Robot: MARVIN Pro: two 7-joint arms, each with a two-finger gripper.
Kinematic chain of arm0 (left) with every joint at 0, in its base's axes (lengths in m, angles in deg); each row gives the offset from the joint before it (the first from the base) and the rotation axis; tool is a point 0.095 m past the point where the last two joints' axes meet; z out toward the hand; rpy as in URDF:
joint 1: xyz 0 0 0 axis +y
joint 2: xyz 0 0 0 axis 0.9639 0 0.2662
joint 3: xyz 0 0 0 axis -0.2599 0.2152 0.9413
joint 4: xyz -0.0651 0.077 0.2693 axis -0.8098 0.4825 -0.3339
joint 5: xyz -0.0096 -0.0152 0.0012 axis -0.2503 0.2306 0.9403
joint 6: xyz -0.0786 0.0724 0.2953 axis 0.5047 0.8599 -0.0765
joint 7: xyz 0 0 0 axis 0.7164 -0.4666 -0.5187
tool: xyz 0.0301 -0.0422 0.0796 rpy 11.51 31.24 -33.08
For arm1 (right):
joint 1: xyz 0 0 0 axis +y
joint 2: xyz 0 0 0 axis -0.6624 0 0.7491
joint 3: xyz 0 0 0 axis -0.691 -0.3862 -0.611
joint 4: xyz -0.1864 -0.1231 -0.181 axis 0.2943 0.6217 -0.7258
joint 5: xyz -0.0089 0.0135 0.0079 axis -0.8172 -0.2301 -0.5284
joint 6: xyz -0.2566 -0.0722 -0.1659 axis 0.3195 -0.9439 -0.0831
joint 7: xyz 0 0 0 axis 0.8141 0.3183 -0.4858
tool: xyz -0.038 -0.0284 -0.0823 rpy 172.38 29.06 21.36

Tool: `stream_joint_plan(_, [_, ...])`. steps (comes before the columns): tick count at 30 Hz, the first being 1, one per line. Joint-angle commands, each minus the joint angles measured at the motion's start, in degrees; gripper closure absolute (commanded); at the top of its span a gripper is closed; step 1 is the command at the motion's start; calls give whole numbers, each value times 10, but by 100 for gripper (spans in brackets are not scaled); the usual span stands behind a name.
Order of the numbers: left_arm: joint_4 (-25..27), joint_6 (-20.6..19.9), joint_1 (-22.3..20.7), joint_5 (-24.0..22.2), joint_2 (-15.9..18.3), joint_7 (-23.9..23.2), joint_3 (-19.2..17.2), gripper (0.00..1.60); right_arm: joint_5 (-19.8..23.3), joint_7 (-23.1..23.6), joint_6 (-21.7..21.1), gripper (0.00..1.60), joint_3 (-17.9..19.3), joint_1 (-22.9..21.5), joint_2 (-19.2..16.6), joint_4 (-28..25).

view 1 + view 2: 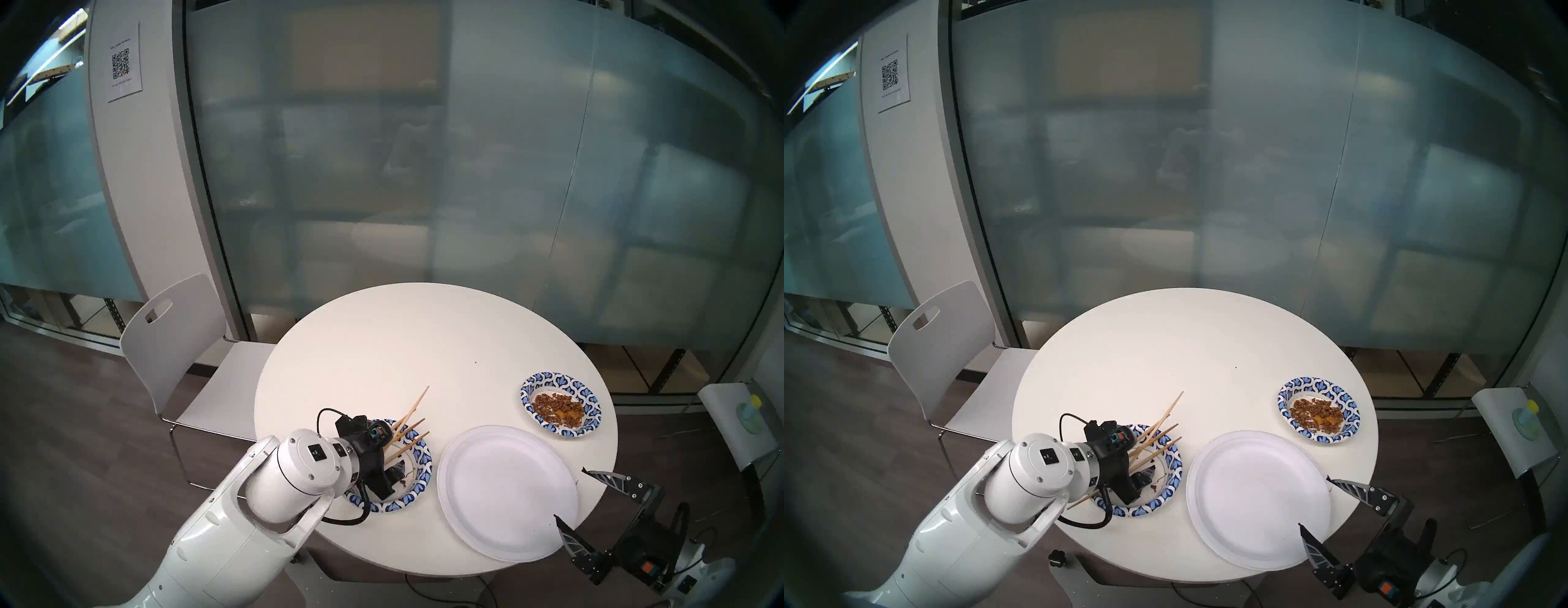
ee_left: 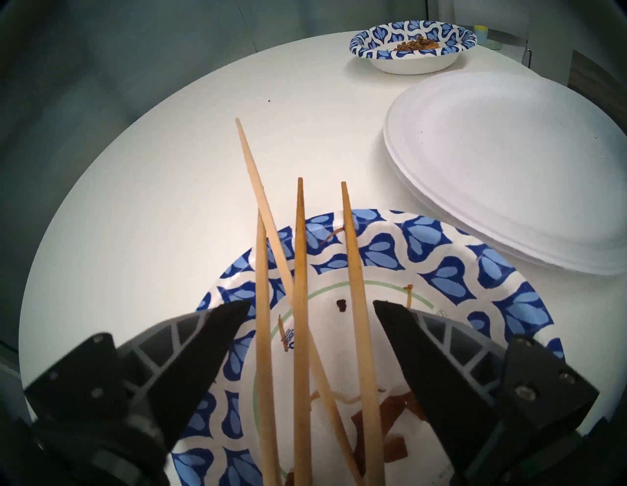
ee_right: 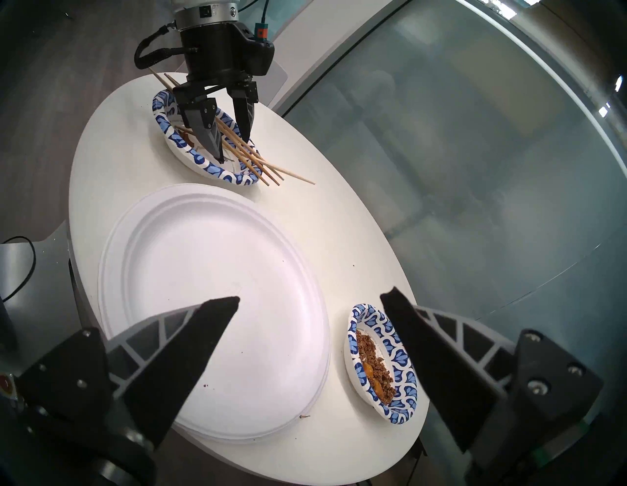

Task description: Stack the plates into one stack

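Observation:
A blue-and-white petal-rimmed plate [image 1: 422, 460] [image 2: 441, 271] sits at the table's near left, smeared with brown scraps. Several wooden chopsticks [image 1: 409, 424] [image 2: 300, 271] lie across it. My left gripper [image 1: 390, 479] [image 2: 312, 302] [image 3: 233, 149] reaches down into this plate, open, one finger on each side of the chopsticks with gaps to them. Two large white plates [image 1: 505, 488] [image 3: 210, 288] lie stacked at the near right. A second petal-rimmed plate [image 1: 547, 380] [image 3: 400, 356] holding brown food stands at the far right. My right gripper [image 1: 569, 494] [image 3: 315, 293] hangs open at the white plates' right edge, holding nothing.
The round white table [image 1: 382, 339] stands before a frosted glass wall. A white chair [image 1: 178, 339] is at its left side. A small stand with a yellow-capped item [image 1: 751, 407] is off to the right.

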Motion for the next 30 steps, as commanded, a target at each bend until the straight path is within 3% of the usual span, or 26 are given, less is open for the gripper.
stream_joint_plan(1, [-4,2,-11,2,-9,7,-1,29,10,-3,6,0,2,5,3,-10])
stream_joint_plan(24, [-29,8,-18,10,-17,17,6,46,10,-2,5,0,0,5,4,-12])
stream_joint_plan(30, [-30,12,-14,11,-13,20,10,58,10,-2,6,0,-1,4,5,-11])
